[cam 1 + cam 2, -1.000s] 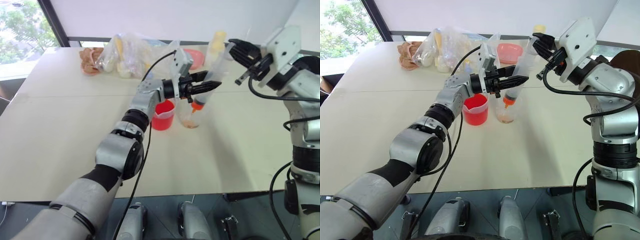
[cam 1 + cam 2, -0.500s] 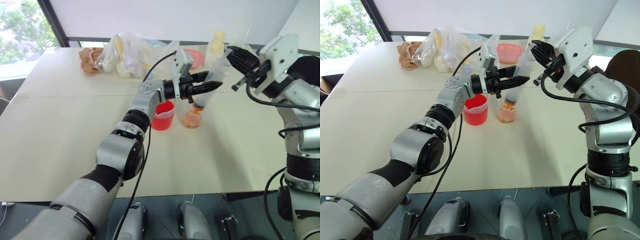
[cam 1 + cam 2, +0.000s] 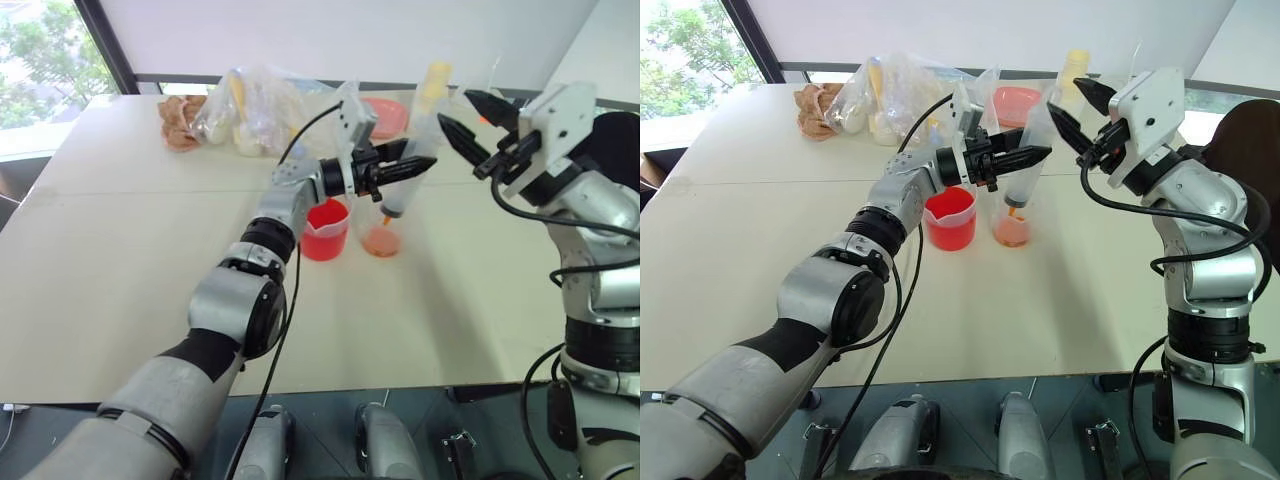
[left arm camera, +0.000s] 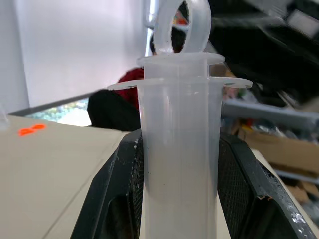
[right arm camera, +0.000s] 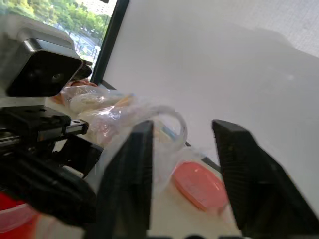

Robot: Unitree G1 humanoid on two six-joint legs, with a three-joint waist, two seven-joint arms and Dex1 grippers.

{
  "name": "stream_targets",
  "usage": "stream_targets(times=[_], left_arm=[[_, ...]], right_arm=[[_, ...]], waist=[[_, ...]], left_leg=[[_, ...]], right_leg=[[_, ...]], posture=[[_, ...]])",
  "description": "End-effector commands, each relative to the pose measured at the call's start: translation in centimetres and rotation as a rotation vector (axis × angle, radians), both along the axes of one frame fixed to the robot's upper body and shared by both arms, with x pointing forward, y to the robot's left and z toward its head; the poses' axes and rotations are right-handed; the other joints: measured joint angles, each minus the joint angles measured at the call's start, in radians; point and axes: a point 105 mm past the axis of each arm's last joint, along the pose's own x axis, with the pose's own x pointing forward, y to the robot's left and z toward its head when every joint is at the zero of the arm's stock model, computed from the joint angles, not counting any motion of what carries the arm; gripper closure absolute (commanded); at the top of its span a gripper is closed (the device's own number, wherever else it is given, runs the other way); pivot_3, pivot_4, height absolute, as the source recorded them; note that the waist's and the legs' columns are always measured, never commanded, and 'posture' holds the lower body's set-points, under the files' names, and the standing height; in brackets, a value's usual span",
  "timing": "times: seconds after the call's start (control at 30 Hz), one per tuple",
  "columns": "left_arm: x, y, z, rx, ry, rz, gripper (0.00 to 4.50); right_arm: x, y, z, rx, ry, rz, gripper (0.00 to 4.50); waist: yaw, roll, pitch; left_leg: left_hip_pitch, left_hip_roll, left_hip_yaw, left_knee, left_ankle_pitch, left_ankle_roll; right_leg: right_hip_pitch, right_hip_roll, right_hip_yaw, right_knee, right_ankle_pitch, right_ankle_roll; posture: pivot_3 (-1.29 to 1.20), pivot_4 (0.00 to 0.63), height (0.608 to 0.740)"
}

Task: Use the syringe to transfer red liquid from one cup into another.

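My left gripper (image 3: 408, 166) is shut on the barrel of the clear syringe (image 3: 412, 170), holding it tilted with its tip just over the plain clear cup (image 3: 381, 238). That cup holds a little orange-red liquid (image 3: 1011, 231). To its left stands the spouted cup (image 3: 324, 229), showing bright red. In the left wrist view the syringe barrel (image 4: 179, 149) rises between the fingers (image 4: 118, 199), with the plunger ring (image 4: 182, 25) at its end. My right gripper (image 3: 456, 107) is open just beyond the plunger ring (image 5: 172, 124) and holds nothing.
Clear plastic bags (image 3: 255, 105) of food lie at the back of the table (image 3: 120, 260), with a brown bundle (image 3: 180, 120) to their left. A pink dish (image 3: 388, 115) and a pale yellow bottle (image 3: 435, 85) stand behind the cups.
My right gripper has pushed the plunger in, then opened and come off it. The plain cup now holds more orange-red liquid. The left gripper has kept still.
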Motion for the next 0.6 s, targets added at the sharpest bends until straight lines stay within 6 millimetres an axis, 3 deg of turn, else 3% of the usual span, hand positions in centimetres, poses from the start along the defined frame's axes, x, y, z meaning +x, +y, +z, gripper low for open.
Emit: stream_targets(times=[0.03, 0.2, 0.37, 0.43, 0.53, 0.6], left_arm=[[-1.8, -1.1, 4.5, -0.095, -0.129, -0.078, 2.95], [-1.7, -0.9, 5.0, -0.102, -0.131, -0.065, 2.95], [-0.4, -0.2, 6.9, -0.085, -0.140, 0.074, 2.95], [0.6, 0.5, 9.2, -0.066, -0.084, 0.148, 2.95], [1.6, 3.0, 13.9, -0.031, 0.031, 0.283, 2.95], [2.1, 4.6, 15.0, 0.017, 0.093, 0.376, 2.95]], right_arm=[[-0.5, -2.5, 0.2, 0.026, 0.020, -0.081, 1.03], [-2.3, -7.0, 1.8, 0.122, -0.002, -0.188, 1.03], [-3.9, -8.6, 1.9, 0.117, 0.043, -0.197, 1.03], [-4.3, -8.3, 1.6, 0.066, 0.078, -0.173, 1.03], [-5.5, -5.1, 1.1, -0.041, 0.159, -0.006, 1.03], [-6.1, -3.0, 0.9, -0.078, 0.193, 0.096, 1.03]], waist=[[0.005, 0.000, 0.000], [0.018, 0.000, 0.000], [0.019, 0.001, 0.000], [0.017, 0.001, 0.000], [0.008, 0.001, 0.001], [-0.004, 0.001, 0.001]], left_leg=[[0.000, 0.000, 0.000, 0.000, 0.000, 0.000], [0.000, 0.000, 0.000, 0.000, 0.000, 0.000], [0.000, 0.000, 0.000, 0.000, 0.000, 0.000], [0.000, 0.001, 0.000, 0.000, 0.000, 0.000], [0.000, 0.000, 0.000, 0.000, 0.000, 0.000], [0.000, 0.001, -0.001, 0.000, 0.000, 0.001]], right_leg=[[0.000, 0.000, 0.000, 0.000, 0.000, 0.000], [0.000, 0.000, 0.000, -0.001, 0.000, 0.000], [0.000, 0.000, 0.000, 0.000, 0.000, 0.000], [0.000, 0.000, 0.000, 0.000, 0.000, 0.000], [0.000, 0.000, 0.000, 0.001, 0.000, 0.000], [0.000, 0.000, 0.000, 0.001, 0.000, 0.001]], posture=[[0.00, 0.150, 0.740], [0.00, 0.150, 0.740], [0.00, 0.150, 0.740], [0.00, 0.150, 0.740], [0.00, 0.150, 0.740], [0.00, 0.150, 0.740]])
